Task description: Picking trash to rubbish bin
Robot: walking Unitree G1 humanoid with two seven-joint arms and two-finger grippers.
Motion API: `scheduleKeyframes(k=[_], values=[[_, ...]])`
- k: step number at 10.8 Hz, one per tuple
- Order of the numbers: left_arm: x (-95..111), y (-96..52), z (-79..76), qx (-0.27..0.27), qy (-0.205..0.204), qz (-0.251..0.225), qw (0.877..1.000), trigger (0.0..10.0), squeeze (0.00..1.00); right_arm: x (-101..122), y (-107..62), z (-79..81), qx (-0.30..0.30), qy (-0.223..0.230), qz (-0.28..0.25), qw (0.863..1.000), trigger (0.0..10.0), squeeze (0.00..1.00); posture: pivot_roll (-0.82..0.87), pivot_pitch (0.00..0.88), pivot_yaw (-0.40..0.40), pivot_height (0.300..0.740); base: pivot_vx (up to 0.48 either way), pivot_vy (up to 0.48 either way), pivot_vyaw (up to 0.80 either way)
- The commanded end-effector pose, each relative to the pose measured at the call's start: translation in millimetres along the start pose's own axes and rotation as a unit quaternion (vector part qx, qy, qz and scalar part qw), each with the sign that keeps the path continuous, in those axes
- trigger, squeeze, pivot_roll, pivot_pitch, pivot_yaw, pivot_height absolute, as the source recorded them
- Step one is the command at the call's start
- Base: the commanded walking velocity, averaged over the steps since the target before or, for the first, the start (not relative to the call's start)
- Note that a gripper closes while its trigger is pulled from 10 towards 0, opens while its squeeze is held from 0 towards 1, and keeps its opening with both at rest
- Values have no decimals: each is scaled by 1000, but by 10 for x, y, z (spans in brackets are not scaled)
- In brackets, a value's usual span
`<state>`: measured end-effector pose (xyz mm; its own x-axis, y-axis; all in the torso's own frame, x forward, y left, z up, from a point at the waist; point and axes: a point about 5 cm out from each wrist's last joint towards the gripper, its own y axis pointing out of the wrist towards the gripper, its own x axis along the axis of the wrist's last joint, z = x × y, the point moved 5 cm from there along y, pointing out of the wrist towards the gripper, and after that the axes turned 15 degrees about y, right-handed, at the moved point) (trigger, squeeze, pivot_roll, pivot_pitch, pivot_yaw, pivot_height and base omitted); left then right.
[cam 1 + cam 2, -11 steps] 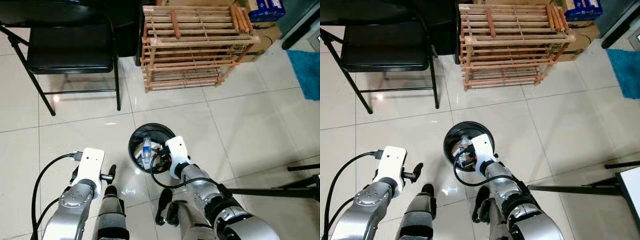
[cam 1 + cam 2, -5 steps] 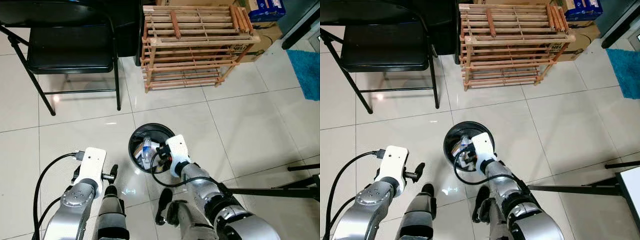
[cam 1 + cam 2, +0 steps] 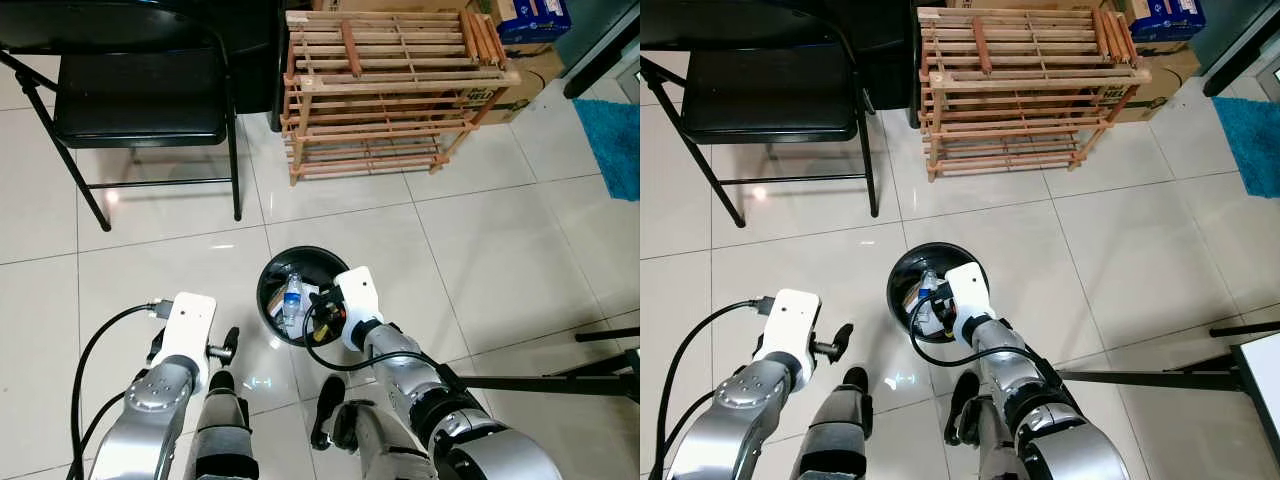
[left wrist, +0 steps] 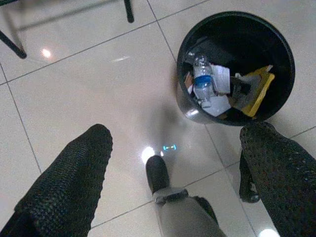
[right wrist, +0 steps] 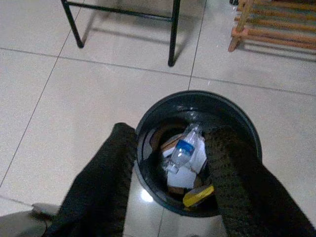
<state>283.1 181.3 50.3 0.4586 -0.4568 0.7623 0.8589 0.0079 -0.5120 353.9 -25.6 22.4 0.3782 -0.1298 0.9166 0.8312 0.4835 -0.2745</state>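
Black chair beside wooden rack

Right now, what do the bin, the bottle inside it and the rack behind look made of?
Rubbish bin: probably black plastic, with a smooth, glossy wall. Bottle: clear thin plastic, see-through, with a blue label. Rack: unpainted wood, its pale brown slats showing grain.

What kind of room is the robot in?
Probably a room in a home: shiny floor tiles, a wooden shoe rack, a black folding chair and a small rubbish bin.

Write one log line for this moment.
right claw: open over rubbish bin | plastic bottle: inside bin | left claw: open, idle
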Motion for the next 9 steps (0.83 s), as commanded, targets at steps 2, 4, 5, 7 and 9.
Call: scheduleKeyframes(k=[2,4,5,7,9], values=[[30,66,-151,-27,-1,-3,1000,10000,0,8,-73,-187,-27,0,-14,1000,10000,1000,548,372,-180,740,0,0,0],[214,158,-260,-46,13,-28,998,10000,0,186,-126,-361,-47,2,-56,997,10000,1000,503,333,-171,740,0,0,0],[423,239,-361,-62,17,-60,996,10000,0,431,-194,-505,-69,-8,-113,991,10000,886,455,295,-160,740,0,0,0],[844,290,-516,-92,33,-151,984,10000,0,867,-378,-630,-87,-22,-210,974,10000,0,389,242,-143,740,0,0,0],[1085,288,-597,-113,70,-231,964,10000,0,1157,-730,-689,-109,-41,-283,952,10000,0,307,172,-116,740,0,0,0]])
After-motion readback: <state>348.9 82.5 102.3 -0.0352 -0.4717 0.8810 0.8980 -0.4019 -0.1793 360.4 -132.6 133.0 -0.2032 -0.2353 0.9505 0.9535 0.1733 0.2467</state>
